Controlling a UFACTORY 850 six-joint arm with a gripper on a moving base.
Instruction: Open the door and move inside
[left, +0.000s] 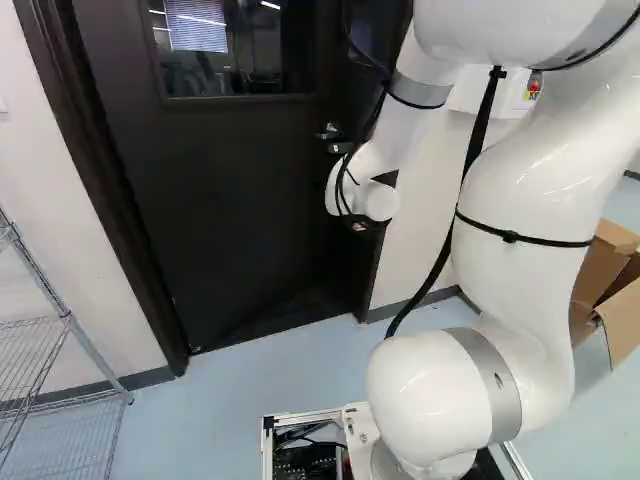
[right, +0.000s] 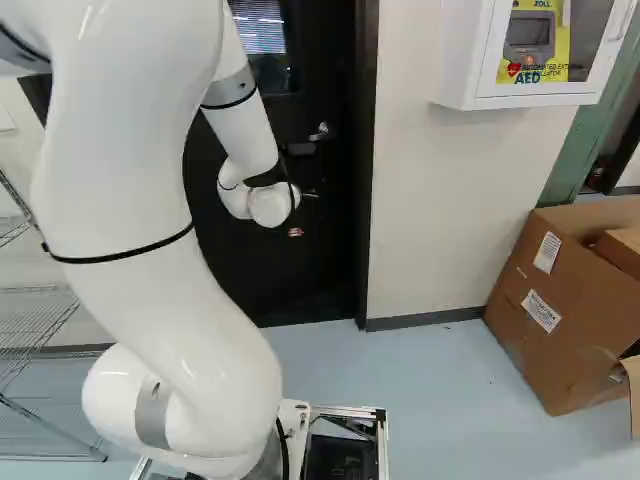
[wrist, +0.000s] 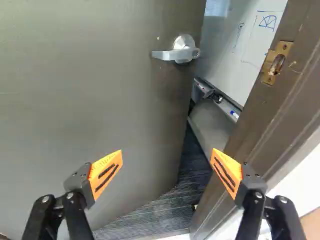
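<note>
Door: ajar, free edge apart from the frame; whiteboard visible through the gap.
Lever handle: on the door, near its free edge.
Pincer: fingers spread wide, in front of the doorway.
Strike plate: on the frame.
Cardboard box: on the floor, at the right of the right base view.
</note>
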